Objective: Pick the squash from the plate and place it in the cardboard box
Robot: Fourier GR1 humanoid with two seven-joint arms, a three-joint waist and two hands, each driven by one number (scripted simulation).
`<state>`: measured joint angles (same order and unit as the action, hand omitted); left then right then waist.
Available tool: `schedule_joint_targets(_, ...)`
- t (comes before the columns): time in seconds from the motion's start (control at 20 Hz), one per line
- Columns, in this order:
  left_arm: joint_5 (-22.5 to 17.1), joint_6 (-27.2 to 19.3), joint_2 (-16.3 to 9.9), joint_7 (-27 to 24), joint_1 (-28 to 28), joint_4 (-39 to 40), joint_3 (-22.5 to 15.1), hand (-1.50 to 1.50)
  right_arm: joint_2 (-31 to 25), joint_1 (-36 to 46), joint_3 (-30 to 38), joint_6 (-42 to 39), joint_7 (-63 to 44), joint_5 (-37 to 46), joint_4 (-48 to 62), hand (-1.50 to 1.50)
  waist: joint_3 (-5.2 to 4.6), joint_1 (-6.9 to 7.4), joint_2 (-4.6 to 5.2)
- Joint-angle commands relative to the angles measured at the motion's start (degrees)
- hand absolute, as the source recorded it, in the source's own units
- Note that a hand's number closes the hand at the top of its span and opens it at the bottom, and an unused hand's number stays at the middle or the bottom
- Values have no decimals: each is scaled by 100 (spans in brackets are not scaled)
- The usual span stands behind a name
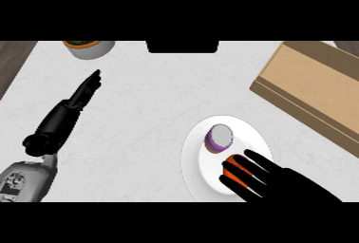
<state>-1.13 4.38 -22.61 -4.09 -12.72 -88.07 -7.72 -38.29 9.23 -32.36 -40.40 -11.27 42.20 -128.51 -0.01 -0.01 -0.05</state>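
In the head view, a white plate sits on the pale marbled bench toward the lower right. Two things lie on it: a purple, round-topped object near the middle, and below it an orange thing, taken here to be the squash, at the plate's lower right. Only orange strips of the squash show between dark fingers, so its full shape cannot be told.

The right hand comes in from the lower right and lies over the squash, its fingers straight and slightly spread across it, not curled round it. Whether they touch the squash or hover just above cannot be told. The purple object is just beyond the fingertips, apart from them.

The left hand rests at the upper left, well apart from the plate, fingers straight and pressed together, holding nothing.

The cardboard box lies at the upper right, near the plate but clear of it. A pot with a plant stands at the top left.

The squash is likely stiff, smooth-skinned and fairly light, so it may slip or roll on the plate; taking it across its middle, fingers on one side and thumb opposite, looks safest.
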Motion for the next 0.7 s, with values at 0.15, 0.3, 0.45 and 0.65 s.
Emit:
schedule_joint_targets(0.15,290,162,232,-300,-359,687,280,0,549,64,-163,-55,58,799,359,-150,0,-22,10)
schedule_joint_targets(0.3,152,301,212,369,75,-435,282,0,701,150,-84,137,366,1109,821,-150,2,18,2)
schedule_joint_targets(0.45,279,379,276,280,29,-229,319,0,1052,251,-454,214,313,1562,1220,-150,1,13,5)
schedule_joint_targets(0.65,394,427,441,4,-360,421,438,0,1106,228,-413,532,565,1949,1667,-150,1,-7,12)
